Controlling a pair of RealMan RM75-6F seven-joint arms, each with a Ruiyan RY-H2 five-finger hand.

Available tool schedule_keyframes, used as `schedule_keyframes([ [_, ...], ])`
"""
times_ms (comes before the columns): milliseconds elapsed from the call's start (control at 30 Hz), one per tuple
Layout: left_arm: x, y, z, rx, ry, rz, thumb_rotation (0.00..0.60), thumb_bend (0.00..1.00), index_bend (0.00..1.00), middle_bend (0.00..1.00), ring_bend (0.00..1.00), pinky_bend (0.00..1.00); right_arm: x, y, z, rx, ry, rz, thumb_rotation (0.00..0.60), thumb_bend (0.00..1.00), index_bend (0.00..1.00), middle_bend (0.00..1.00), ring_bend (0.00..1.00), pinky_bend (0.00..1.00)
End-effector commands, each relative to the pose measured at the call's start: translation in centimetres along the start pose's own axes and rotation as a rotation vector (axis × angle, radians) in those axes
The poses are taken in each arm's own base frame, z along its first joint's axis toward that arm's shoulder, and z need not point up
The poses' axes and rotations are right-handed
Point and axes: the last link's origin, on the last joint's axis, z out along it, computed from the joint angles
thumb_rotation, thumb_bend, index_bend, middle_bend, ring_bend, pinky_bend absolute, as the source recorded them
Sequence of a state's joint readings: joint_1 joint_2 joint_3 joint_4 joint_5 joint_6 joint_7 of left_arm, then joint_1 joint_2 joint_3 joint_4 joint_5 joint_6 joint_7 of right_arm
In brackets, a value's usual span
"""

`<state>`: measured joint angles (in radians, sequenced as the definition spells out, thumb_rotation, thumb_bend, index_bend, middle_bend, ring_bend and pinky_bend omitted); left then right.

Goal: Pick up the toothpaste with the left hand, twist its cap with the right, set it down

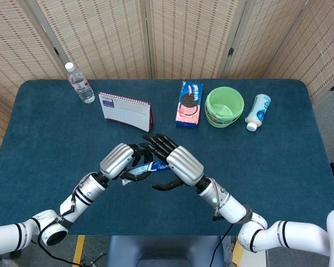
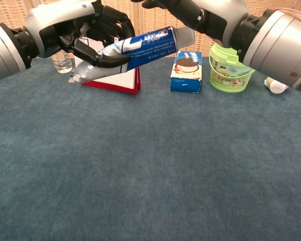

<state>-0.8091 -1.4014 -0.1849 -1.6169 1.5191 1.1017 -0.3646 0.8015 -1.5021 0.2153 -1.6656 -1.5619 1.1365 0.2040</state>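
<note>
My left hand [image 2: 85,30] has the toothpaste [image 2: 135,47] clamped around its crimped half, tube held nearly level above the tabletop [image 2: 150,165] with the cap [image 2: 184,36] end pointing toward my right side. My right hand [image 1: 175,164] sits over the cap end with fingers spread past it; I can't tell whether it actually grips the cap. Calendar [image 1: 126,111], cookie box [image 1: 190,104] and green bucket [image 1: 224,106] sit behind, well apart from the tube.

Only semi-legible text: white brand lettering on blue toothpaste tube [image 2: 140,45], prob. "Crest"; cookie box [image 2: 186,72] print too small to read.
</note>
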Motion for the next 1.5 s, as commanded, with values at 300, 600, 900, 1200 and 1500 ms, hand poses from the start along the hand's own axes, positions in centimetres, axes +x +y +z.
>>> schedule_keyframes([
  [300, 0.1, -0.2, -0.1, -0.009, 0.019, -0.038, 0.600, 0.58, 0.74, 0.82, 0.74, 0.52, -0.7, 0.2, 0.2, 0.030, 0.057, 0.116, 0.000, 0.00, 0.00, 0.00, 0.00, 0.00],
  [600, 0.2, -0.2, -0.3, -0.013, 0.019, -0.049, 0.600, 0.58, 0.74, 0.82, 0.74, 0.52, -1.1, 0.1, 0.6, 0.056, 0.073, 0.198, 0.000, 0.00, 0.00, 0.00, 0.00, 0.00],
  [900, -1.0, -2.6, -1.2, 0.041, -0.077, 0.156, 0.600, 0.58, 0.73, 0.82, 0.73, 0.51, 1.2, 0.8, -0.9, 0.056, 0.101, 0.120, 0.000, 0.00, 0.00, 0.00, 0.00, 0.00],
  [1200, -3.3, -6.0, -1.3, 0.170, -0.187, 0.299, 0.600, 0.58, 0.70, 0.82, 0.68, 0.48, 4.6, 2.1, -4.0, -0.022, 0.104, -0.079, 0.000, 0.00, 0.00, 0.00, 0.00, 0.00],
  [1500, -5.2, -7.9, -1.1, 0.248, -0.230, 0.376, 0.600, 0.58, 0.65, 0.77, 0.63, 0.46, 7.1, 3.8, -7.0, -0.121, 0.110, -0.180, 0.000, 0.00, 0.00, 0.00, 0.00, 0.00],
])
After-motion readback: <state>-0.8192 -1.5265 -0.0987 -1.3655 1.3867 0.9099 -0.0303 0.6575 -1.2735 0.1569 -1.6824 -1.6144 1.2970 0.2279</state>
